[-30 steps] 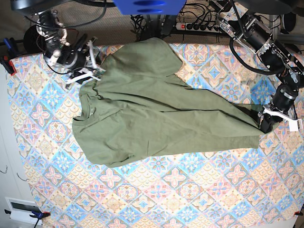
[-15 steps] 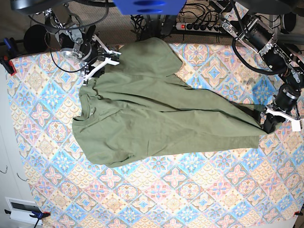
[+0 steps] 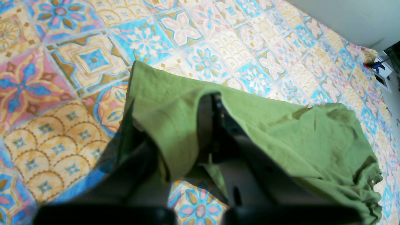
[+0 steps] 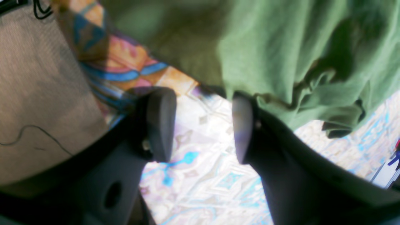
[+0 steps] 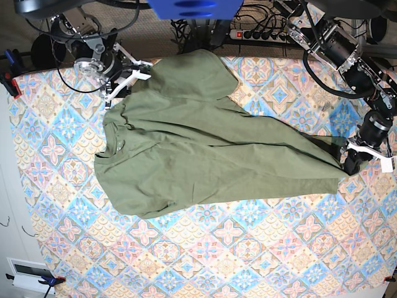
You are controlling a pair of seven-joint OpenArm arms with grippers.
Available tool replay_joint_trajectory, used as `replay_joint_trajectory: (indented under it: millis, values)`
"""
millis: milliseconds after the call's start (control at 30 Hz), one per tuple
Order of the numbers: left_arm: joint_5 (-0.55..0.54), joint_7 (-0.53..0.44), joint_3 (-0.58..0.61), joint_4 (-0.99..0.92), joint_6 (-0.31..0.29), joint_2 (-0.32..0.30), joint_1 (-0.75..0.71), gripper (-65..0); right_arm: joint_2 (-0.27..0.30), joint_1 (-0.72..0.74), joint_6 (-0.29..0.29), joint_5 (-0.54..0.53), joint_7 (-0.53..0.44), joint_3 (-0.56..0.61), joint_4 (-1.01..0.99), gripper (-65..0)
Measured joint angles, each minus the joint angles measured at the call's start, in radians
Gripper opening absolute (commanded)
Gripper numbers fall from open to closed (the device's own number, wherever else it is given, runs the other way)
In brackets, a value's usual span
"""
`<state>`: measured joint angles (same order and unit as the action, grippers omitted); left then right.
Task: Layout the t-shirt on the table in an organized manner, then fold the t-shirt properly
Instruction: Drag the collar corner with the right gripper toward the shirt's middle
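Shirt status: the t-shirt (image 5: pixel 205 149) is lying spread but rumpled across the middle of the table (image 5: pixel 248 261), neck end toward the base view's left, one corner stretched out to the far right.

At upper left of the base view, the right gripper (image 5: pixel 127 74) is hanging just beside the shirt's top-left edge, having shifted slightly at about the same height compared with a second ago. In the right wrist view its jaws are standing well apart with bare tablecloth between them; the fingertips are hanging above the green cloth, nothing gripped.

At far right, the left gripper (image 5: pixel 348 162) is staying where it was, clamped tight on the shirt's stretched corner. The left wrist view is showing green fabric (image 3: pixel 175 125) draped over the closed jaws.
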<state>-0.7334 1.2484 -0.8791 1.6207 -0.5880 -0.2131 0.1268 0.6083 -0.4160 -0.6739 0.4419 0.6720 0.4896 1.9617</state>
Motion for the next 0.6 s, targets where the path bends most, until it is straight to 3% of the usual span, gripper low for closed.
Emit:
replay_joint_trajectory:
  millis: [600]
  values:
    - [0.0,0.0,0.0,0.0,0.0,0.0,0.0,-65.0,0.004,-0.005,0.009,0.018,0.008,0.089,0.026,-36.5]
